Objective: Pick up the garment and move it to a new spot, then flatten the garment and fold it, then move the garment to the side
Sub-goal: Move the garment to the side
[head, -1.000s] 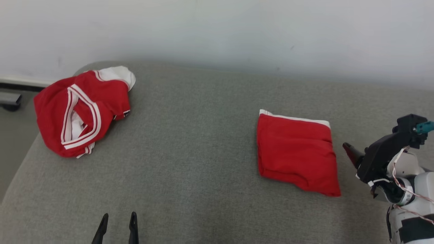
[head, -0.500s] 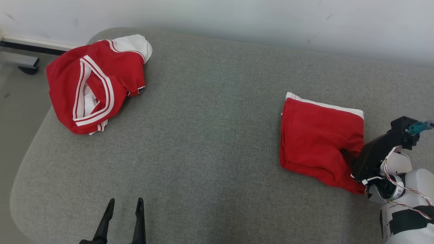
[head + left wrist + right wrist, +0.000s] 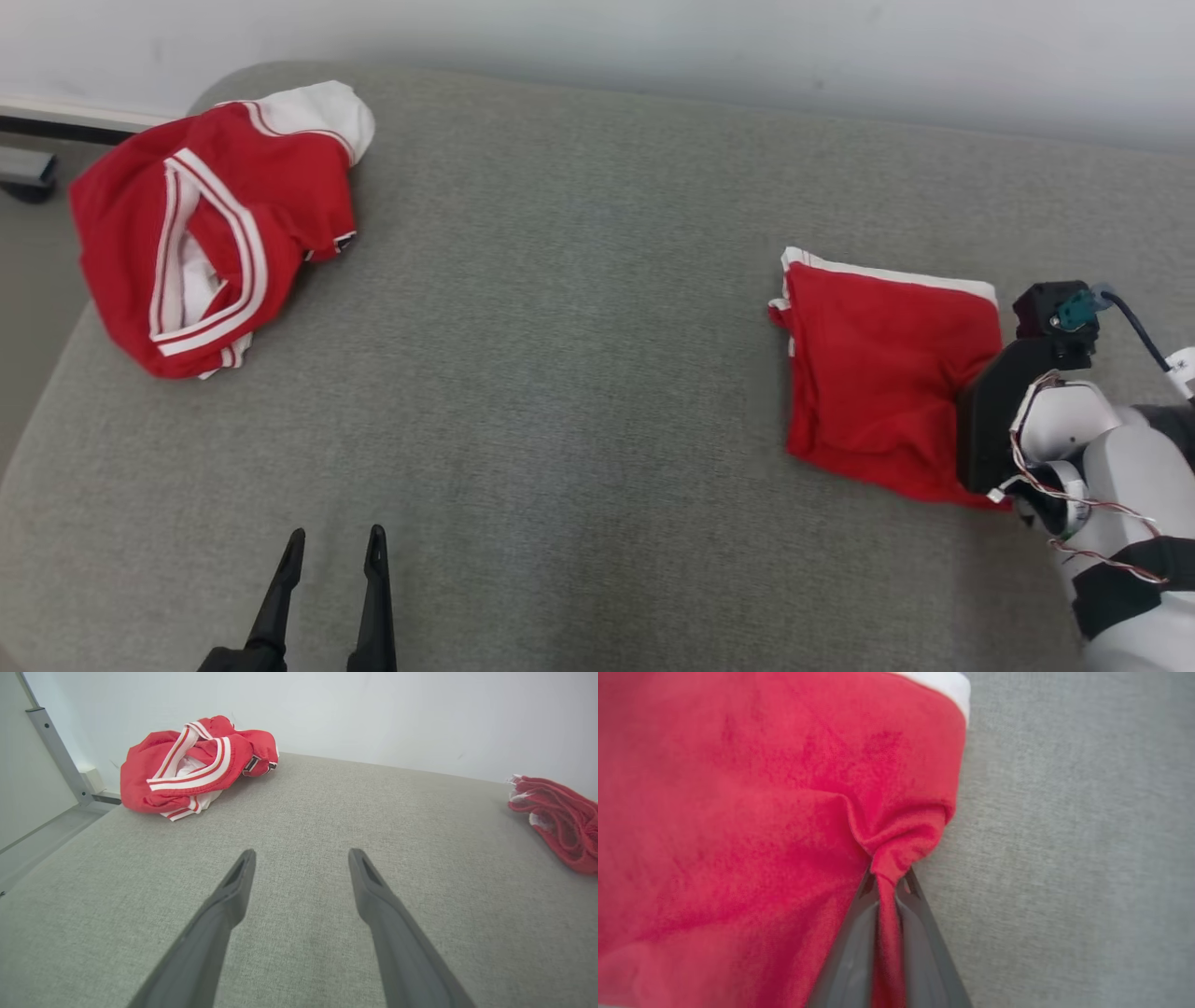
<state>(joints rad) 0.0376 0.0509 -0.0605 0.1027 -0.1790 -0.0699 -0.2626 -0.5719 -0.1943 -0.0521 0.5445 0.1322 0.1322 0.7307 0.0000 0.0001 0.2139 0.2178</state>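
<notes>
The right hand (image 3: 887,882) is pinched shut on a bunched edge of the folded red garment (image 3: 878,383), which lies on the right side of the grey bench (image 3: 579,327). The left hand (image 3: 331,551) hovers wide open near the front edge, well apart from a crumpled red-and-white garment (image 3: 196,243) (far left corner).

Left of the folded red garment (image 3: 878,383), broad grey cushion (image 3: 560,327) lies open. Far to its left a crumpled red-and-white garment (image 3: 205,243) blocks the corner; behind it rises the wall (image 3: 747,47); the right gripper (image 3: 887,877) crowds its right edge.
</notes>
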